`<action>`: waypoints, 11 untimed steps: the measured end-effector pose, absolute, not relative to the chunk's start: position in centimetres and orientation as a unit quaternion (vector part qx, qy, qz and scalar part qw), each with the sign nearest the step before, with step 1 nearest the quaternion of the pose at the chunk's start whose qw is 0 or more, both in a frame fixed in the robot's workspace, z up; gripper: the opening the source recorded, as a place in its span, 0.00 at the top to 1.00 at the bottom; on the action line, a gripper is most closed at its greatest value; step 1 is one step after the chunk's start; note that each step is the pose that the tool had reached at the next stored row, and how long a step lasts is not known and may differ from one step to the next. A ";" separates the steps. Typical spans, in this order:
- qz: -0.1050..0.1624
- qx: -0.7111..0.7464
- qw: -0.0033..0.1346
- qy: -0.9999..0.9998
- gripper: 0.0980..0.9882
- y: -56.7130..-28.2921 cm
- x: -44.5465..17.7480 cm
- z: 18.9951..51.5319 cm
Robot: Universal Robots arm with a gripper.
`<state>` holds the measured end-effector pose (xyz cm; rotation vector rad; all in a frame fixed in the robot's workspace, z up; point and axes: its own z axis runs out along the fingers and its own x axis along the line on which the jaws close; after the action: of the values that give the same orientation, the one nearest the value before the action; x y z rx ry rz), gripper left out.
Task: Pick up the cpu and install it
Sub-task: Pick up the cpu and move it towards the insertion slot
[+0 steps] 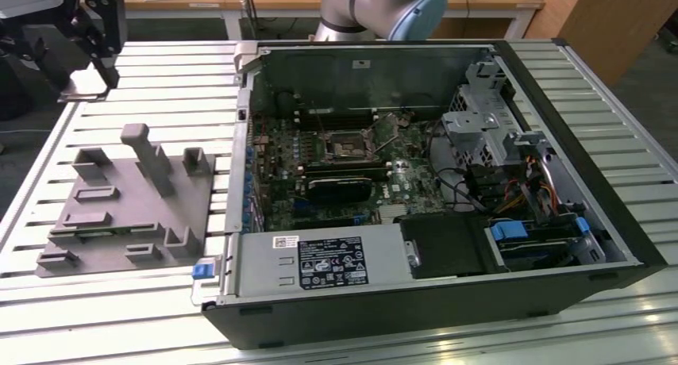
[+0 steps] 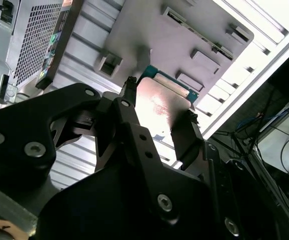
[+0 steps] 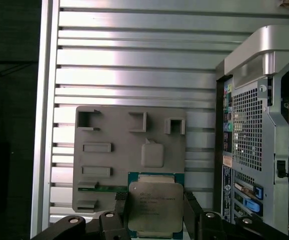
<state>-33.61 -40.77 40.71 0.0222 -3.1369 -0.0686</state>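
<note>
Cpu point(image 3: 156, 207): thin square chip with a matte silvery-grey metal lid and green rim. It is clamped between the gripper's point(image 3: 156, 214) 2 black fingers point(image 3: 190, 212) and held in the air, clear of the moulded grey plastic tray point(image 3: 114, 165). Ribbed aluminium worktop point(image 3: 134, 55) below, open steel computer case point(image 1: 424, 301) beside.

1. The gripper point(image 1: 89, 78) hangs above the slatted table point(image 1: 148, 103), with the pale cpu point(image 1: 85, 86) pinched at its fingertips.
2. The grey tray point(image 1: 125, 216) lies on the table below the gripper, apart from it.
3. The open computer case point(image 1: 424, 321) stands well away from the gripper, toward the exterior view's right, with the dark socket point(image 1: 348, 148) on its motherboard point(image 1: 414, 182).
</note>
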 end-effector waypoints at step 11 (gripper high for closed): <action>-0.022 0.007 0.002 -1.000 0.52 -40.8 -32.5 40.7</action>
<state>-32.50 -40.77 40.71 0.0221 -3.1369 -0.0687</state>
